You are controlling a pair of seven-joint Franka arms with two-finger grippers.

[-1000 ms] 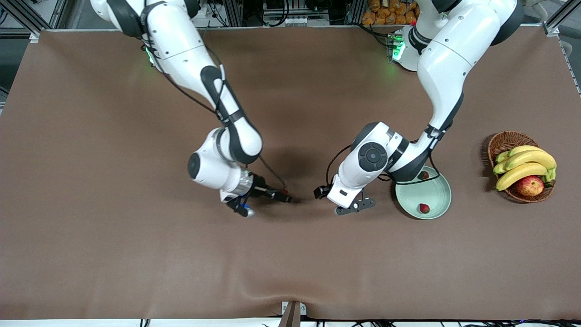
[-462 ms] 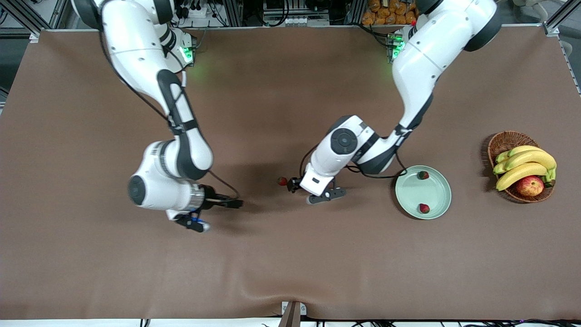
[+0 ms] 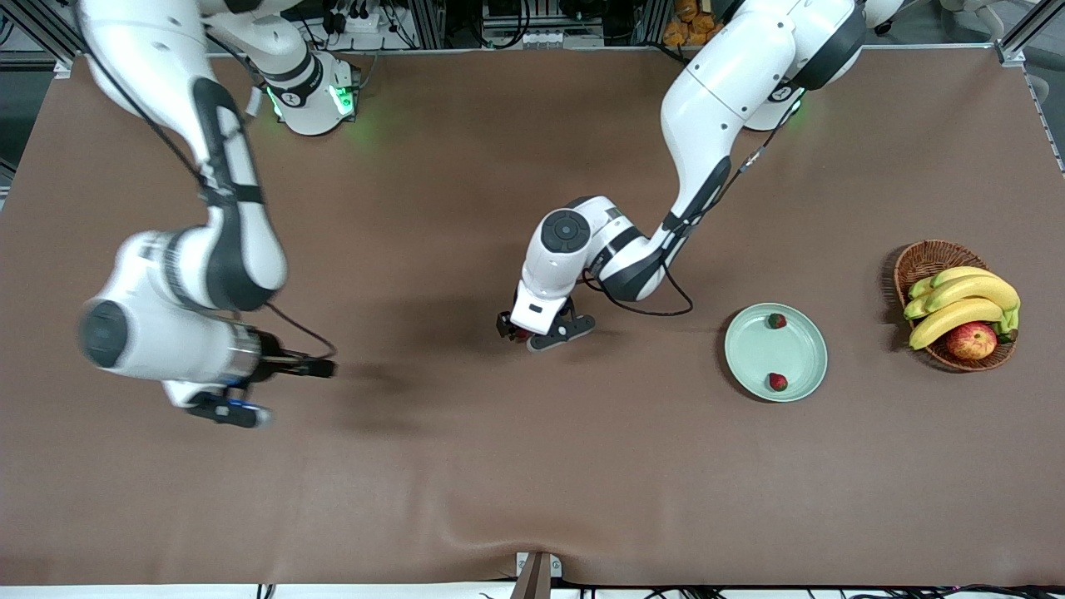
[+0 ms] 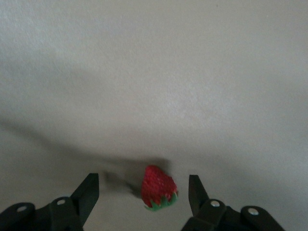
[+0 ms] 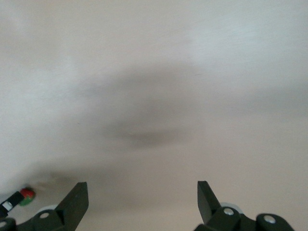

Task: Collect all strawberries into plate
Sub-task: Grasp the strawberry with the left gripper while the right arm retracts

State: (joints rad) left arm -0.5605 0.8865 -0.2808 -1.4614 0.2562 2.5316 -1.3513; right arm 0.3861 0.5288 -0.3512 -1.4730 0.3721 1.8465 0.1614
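i use the plate (image 3: 799, 345) as my mark. two strawberries lie in it: one (image 3: 775, 320) at the rim farthest from the front camera, one (image 3: 777, 382) at the rim nearest it. the third berry (image 4: 158, 188) sits on the brown table (image 3: 532, 466), well apart from the plate toward the right arm's end. my left gripper (image 4: 143, 192) is down over that berry, fingers spread wide with the berry between them, not touching. my right gripper (image 5: 143, 198) is much farther from the plate, over bare table, fingers apart, holding nothing.
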